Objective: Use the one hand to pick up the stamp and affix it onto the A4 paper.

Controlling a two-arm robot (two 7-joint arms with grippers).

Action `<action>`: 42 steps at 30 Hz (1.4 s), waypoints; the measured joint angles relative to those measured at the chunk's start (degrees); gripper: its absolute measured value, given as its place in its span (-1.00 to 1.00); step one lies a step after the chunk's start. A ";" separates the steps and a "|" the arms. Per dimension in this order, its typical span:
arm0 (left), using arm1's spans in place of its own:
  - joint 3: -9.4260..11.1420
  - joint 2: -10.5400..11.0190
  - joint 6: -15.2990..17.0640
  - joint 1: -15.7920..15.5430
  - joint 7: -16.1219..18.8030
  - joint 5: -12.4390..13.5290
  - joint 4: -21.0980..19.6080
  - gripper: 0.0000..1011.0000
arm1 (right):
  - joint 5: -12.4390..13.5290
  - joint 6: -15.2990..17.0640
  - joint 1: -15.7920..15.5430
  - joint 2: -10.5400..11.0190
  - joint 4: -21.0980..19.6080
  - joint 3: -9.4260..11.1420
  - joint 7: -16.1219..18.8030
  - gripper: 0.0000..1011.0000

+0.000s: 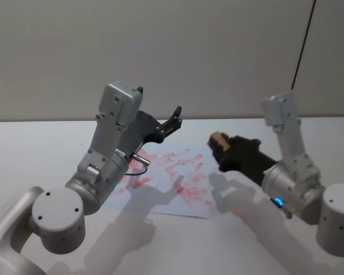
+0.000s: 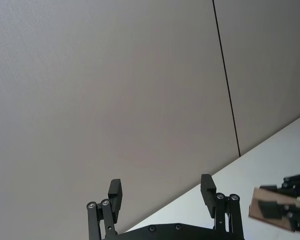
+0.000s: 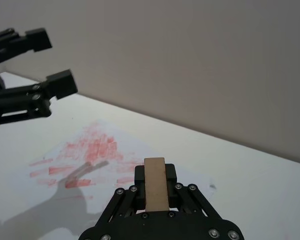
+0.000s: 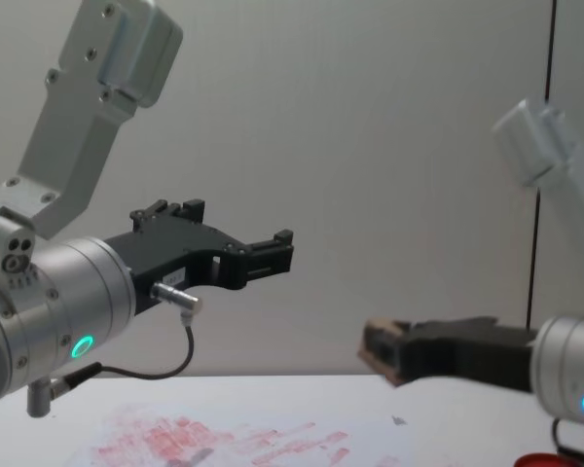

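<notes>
Grips stamp [image 3: 154, 190] in right gripper [image 3: 155, 173], fingers clamped on it, above paper's [image 1: 186, 166] right edge, ready for pressing; holds left gripper [image 2: 161, 189] aloft, fingers apart, clear.

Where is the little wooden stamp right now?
In the head view, the stamp sits right of centre, clamped in the right gripper and raised off the table by the paper's far right corner.

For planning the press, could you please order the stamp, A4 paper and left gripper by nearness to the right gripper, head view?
1. stamp, held in the right gripper.
2. A4 paper, lying flat below, to its left.
3. left gripper, raised across the paper.
</notes>
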 joint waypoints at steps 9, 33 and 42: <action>0.00 0.00 0.00 0.00 0.00 0.00 0.00 0.98 | -3.78 0.77 0.34 -0.95 3.40 -1.98 2.35 -0.57; 0.00 0.00 0.00 0.00 0.00 0.00 0.00 0.98 | -8.51 -3.23 2.12 -3.05 13.72 -4.47 4.08 -0.57; 0.00 0.00 0.00 0.00 0.00 0.00 0.00 0.98 | -7.15 -3.44 2.18 -3.44 14.87 -4.45 2.45 -0.57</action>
